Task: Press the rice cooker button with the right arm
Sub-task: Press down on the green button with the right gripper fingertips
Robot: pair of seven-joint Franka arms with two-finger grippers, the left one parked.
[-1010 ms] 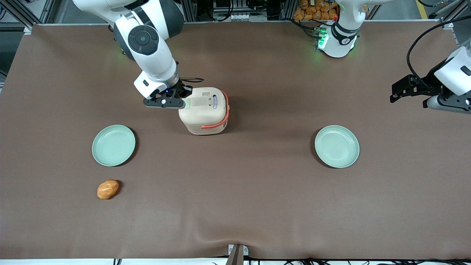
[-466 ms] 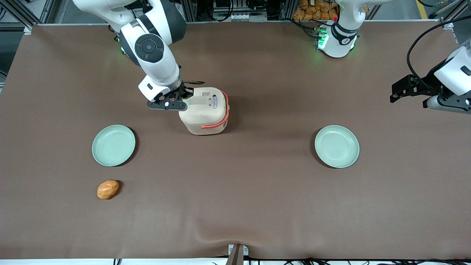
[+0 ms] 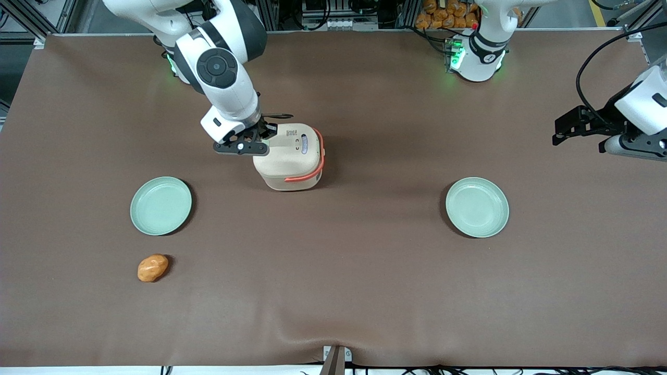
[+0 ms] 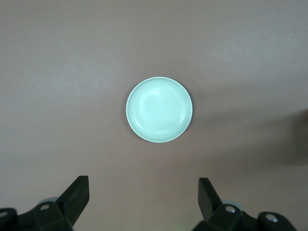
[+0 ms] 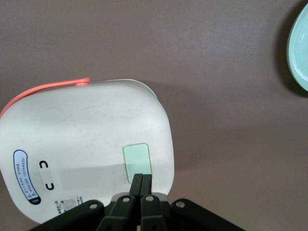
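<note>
The cream rice cooker [image 3: 289,159] with its orange-red handle stands mid-table, lid closed. My right arm's gripper [image 3: 260,136] hangs over the lid's edge at the working arm's end. In the front view the gripper hides the button. In the right wrist view the cooker lid [image 5: 82,139] shows the pale mint-green button [image 5: 137,156]. The gripper [image 5: 142,176] is shut, its fingertips together over the button's near edge. I cannot tell whether they touch it.
A green plate [image 3: 160,205] lies toward the working arm's end, nearer the camera than the cooker; it also shows in the right wrist view [image 5: 301,48]. An orange-brown lump [image 3: 152,267] lies nearer still. Another green plate [image 3: 477,207] lies toward the parked arm's end, also seen in the left wrist view [image 4: 159,109].
The gripper has come down a little toward the cooker, and now covers the button, which partly showed in the front view a second ago.
</note>
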